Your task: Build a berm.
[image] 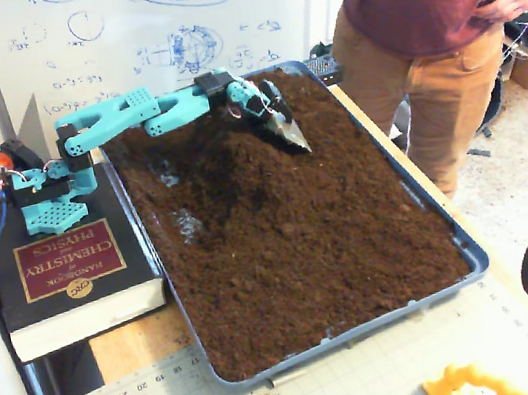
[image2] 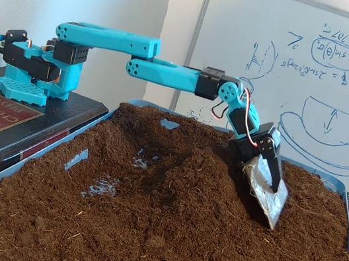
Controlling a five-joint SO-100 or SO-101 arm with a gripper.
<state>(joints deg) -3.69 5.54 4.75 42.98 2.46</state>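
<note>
The berm is loose, crumbly soil near the tray's far edge: push, don't grasp; whether the scoop-tipped gripper is open is unclear.

berm blocks left, open soil ahead

I've got one fixed view high above the tray; the other sits low, close. Both show arm, soil.

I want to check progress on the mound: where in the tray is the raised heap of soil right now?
In both fixed views the berm rises at the tray's far end near the whiteboard, just left of the pincer.
</note>
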